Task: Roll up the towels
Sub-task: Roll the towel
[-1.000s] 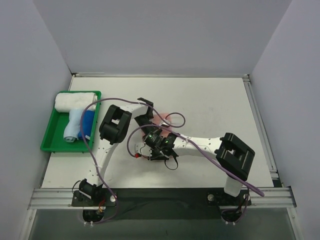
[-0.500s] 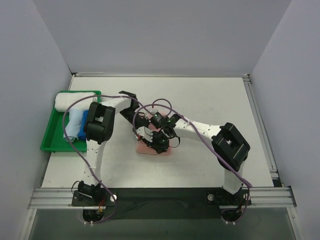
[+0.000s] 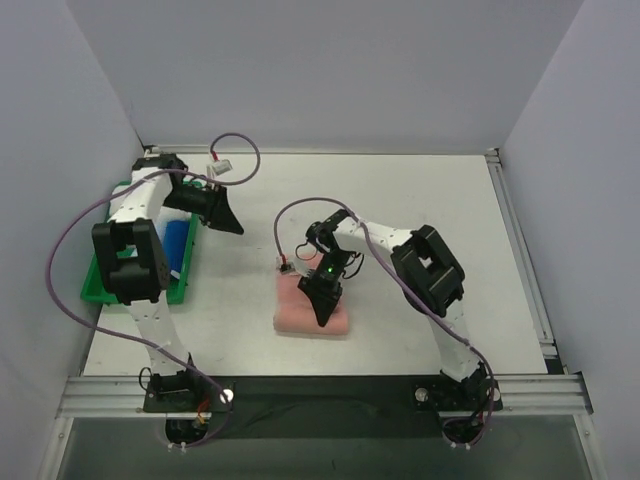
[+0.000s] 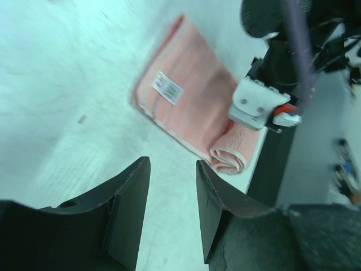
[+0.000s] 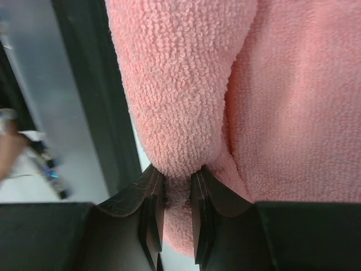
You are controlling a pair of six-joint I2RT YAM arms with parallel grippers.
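The salmon pink towel (image 3: pixel 296 312) lies flat on the table's middle, its near end curled into a partial roll (image 4: pixel 228 158). My right gripper (image 3: pixel 322 316) is shut on that rolled fold; in the right wrist view the fingers (image 5: pixel 177 186) pinch the pink terry cloth (image 5: pixel 186 84). My left gripper (image 3: pixel 234 226) is open and empty, hovering over bare table right of the green tray; in its wrist view (image 4: pixel 172 186) it looks across at the pink towel (image 4: pixel 192 107). A blue towel (image 3: pixel 180 245) shows in the tray, just right of the left arm.
The green tray (image 3: pixel 92 290) sits at the table's left edge, with the left arm's links above it. A purple cable loops over the back left of the table. Grey walls close the left, back and right sides.
My left arm has swung from the table's middle out to the left by the tray. My right gripper has moved toward the near edge on the pink towel, which now shows.
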